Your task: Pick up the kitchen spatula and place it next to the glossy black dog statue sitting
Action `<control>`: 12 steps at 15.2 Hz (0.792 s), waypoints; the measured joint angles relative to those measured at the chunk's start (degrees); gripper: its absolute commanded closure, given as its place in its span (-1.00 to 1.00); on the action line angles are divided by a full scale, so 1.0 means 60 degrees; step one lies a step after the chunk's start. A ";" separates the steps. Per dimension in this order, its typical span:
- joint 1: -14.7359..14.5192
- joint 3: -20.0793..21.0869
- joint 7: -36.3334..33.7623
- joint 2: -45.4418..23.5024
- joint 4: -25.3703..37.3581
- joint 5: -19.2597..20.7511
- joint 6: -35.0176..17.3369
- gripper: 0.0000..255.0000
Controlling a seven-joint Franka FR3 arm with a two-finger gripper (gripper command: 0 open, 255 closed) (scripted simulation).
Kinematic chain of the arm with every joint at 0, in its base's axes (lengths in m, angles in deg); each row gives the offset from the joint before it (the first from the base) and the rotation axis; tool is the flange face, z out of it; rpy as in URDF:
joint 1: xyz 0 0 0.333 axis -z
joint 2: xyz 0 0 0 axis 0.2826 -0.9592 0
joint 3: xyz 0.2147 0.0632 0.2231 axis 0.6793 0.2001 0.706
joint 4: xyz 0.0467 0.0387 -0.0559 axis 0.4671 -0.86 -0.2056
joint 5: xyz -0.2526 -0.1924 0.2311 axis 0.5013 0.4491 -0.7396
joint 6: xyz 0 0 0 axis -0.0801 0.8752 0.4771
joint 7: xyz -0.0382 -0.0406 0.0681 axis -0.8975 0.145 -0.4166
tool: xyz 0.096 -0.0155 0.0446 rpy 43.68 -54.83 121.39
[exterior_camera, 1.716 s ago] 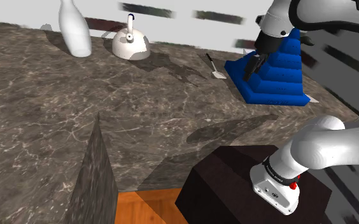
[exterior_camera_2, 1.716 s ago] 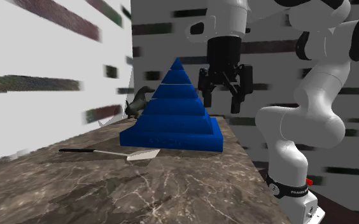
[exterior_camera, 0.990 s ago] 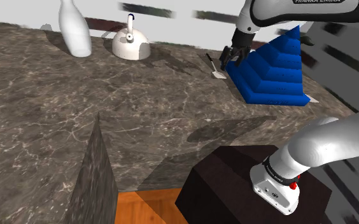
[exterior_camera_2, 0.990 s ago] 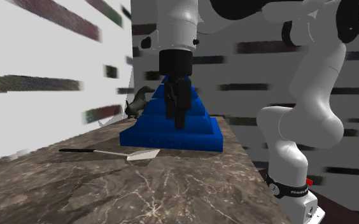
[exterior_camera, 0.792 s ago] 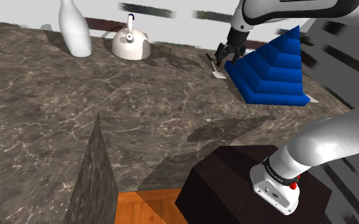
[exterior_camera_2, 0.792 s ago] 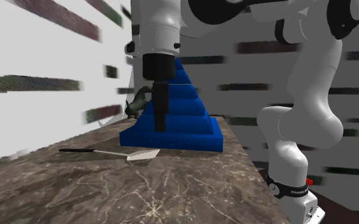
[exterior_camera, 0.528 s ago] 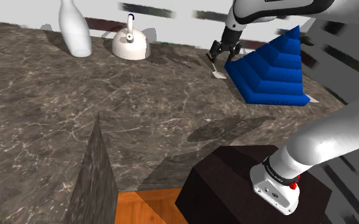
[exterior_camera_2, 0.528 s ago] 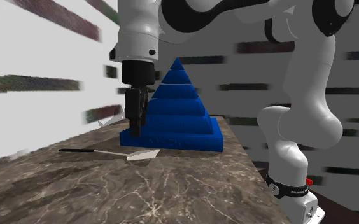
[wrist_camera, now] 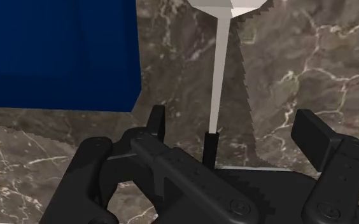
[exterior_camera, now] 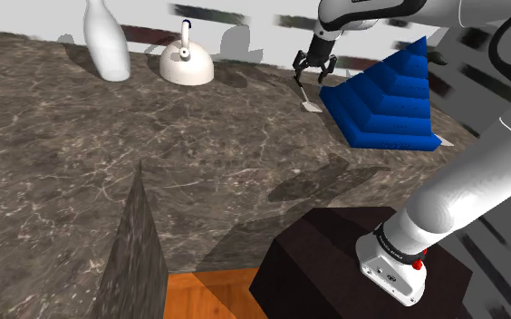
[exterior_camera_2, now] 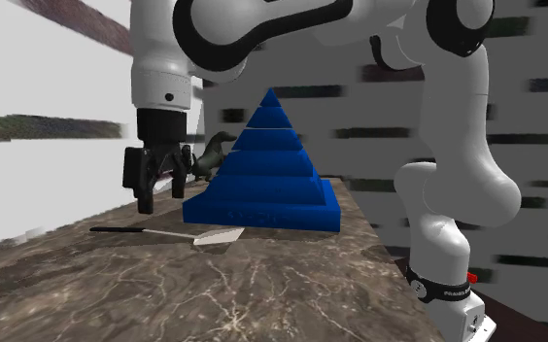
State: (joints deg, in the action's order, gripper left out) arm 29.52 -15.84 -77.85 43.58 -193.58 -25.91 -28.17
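The spatula lies flat on the dark marble counter, with a thin black handle and a pale shaft and blade. In the shoulder view the spatula rests just beside the blue stepped pyramid. My gripper hangs open a little above the handle end. In the wrist view the gripper has the spatula between its spread fingers, touching neither. The dark dog statue sits behind the pyramid, partly hidden, close to the wall. The gripper stands apart from the statue.
A white kettle and a tall white bowling pin stand at the counter's far side. A dark stone slab rises at the near edge. The arm's stand is at lower right. A wall runs along the counter's far edge.
The gripper has moved from beside the blue pyramid to the shoulder view's left, turned, and come down over the spatula's handle. The spatula has not moved.
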 measured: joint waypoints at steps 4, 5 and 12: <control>0.0038 -0.0040 -0.0093 -0.0265 -0.0121 0.0005 -0.0405 -1.00; 0.0035 -0.0038 -0.0109 -0.0337 -0.0169 0.0009 -0.0525 -1.00; 0.0048 -0.0050 -0.0100 -0.0482 -0.0453 0.0014 -0.0958 -1.00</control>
State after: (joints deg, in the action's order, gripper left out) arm 29.81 -16.15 -78.45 40.68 -196.30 -25.82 -33.92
